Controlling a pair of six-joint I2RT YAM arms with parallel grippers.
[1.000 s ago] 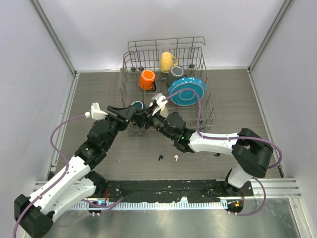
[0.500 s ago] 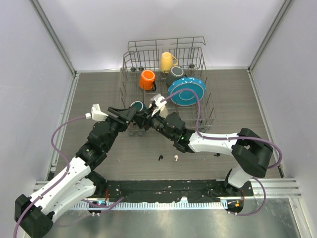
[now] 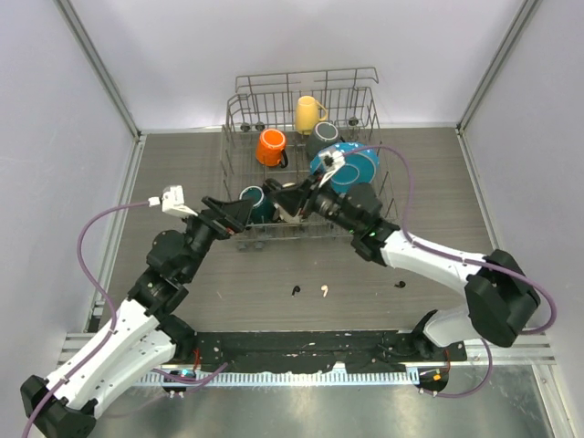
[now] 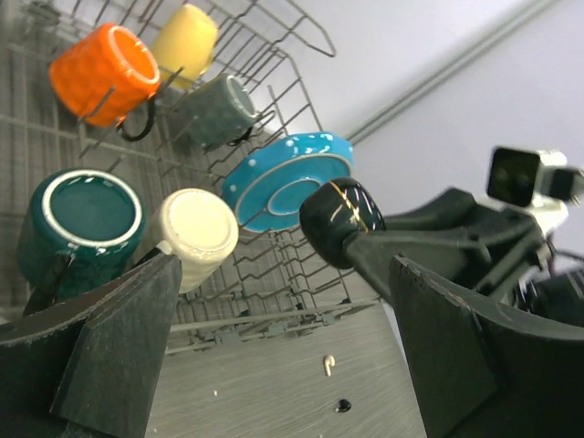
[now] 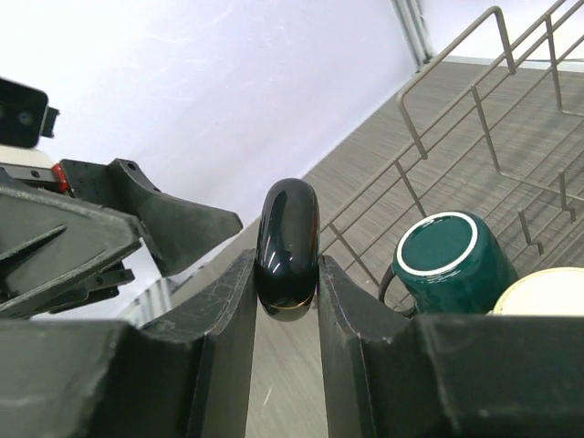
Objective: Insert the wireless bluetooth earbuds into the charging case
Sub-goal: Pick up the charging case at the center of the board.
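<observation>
Pale lavender walls (image 3: 274, 36) enclose a grey wood-grain table (image 3: 429, 182), with metal rails (image 3: 99, 68) running up the corners.

No text, label, brand, number or sign could be read in any of the views. On the black charging case (image 5: 286, 242) only a thin gold line (image 4: 346, 206) was seen, and no lettering could be made out on it.

Lab test cell: white panels (image 3: 274, 46), aluminium framing (image 3: 99, 68).
</observation>
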